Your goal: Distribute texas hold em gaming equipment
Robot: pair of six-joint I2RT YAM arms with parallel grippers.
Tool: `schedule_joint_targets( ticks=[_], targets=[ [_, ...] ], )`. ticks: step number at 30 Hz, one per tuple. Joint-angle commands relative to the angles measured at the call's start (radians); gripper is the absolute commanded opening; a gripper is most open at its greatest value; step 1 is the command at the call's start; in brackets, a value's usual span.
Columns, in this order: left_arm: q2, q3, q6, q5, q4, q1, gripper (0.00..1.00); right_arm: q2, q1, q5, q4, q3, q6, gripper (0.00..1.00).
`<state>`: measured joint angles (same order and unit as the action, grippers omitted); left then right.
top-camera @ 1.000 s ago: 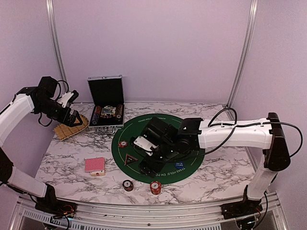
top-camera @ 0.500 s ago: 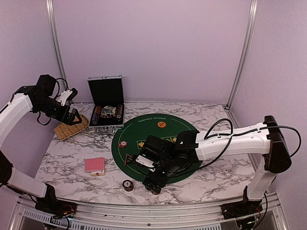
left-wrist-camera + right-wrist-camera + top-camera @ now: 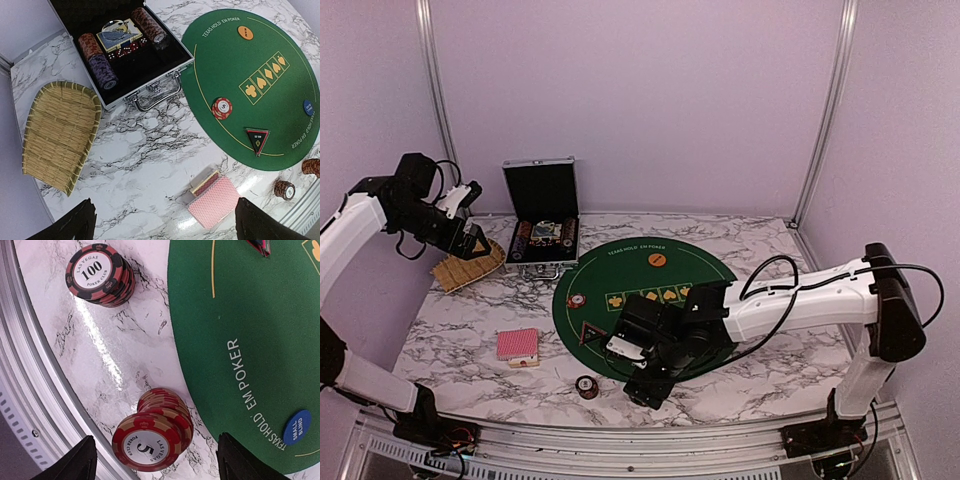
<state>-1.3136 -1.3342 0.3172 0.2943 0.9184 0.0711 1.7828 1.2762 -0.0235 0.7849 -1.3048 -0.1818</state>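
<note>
Right wrist view is taken up by the right tool [image 3: 154, 436], whose two fingers are spread wide to either side of a red chip stack [image 3: 150, 440] marked 5; a gap is seen on both sides and nothing is gripped. This stack is set on the marble bench [image 3: 100, 355] at its near edge, just off the rim of the green mat [image 3: 260, 315]. A dark chip stack [image 3: 99, 274] marked 100 is placed apart from it along the same near edge, toward the left. A blue button [image 3: 297, 427] is laid on the mat near its rim. From the left wrist, the left tool [image 3: 165, 200] is seen fully open and empty, held high over the far-left corner. Below it, the red-backed cards [image 3: 215, 202] are found on the near-left part of the bench. On the mat, a red-white chip [image 3: 222, 108], a black triangular marker [image 3: 257, 140] and an orange button [image 3: 245, 32] are laid well apart. The open silver case [image 3: 145, 87], with chip rolls [image 3: 97, 57] inside, is stood at the far edge, and a woven tray [image 3: 60, 130] is laid beside it toward the left edge.
</note>
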Motion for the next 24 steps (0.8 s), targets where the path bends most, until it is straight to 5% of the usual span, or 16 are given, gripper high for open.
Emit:
schedule_joint_targets(
  ticks=[1, 24],
  targets=[
    [0.016, -0.031, -0.001, -0.007, 0.034, 0.004, 0.99, 0.024, 0.014, 0.013, -0.016, -0.004, 0.009, 0.79],
    [0.013, -0.026, 0.006, -0.008, 0.036, 0.004, 0.99, -0.004, 0.014, -0.019, -0.012, -0.024, -0.005, 0.21]
  ],
)
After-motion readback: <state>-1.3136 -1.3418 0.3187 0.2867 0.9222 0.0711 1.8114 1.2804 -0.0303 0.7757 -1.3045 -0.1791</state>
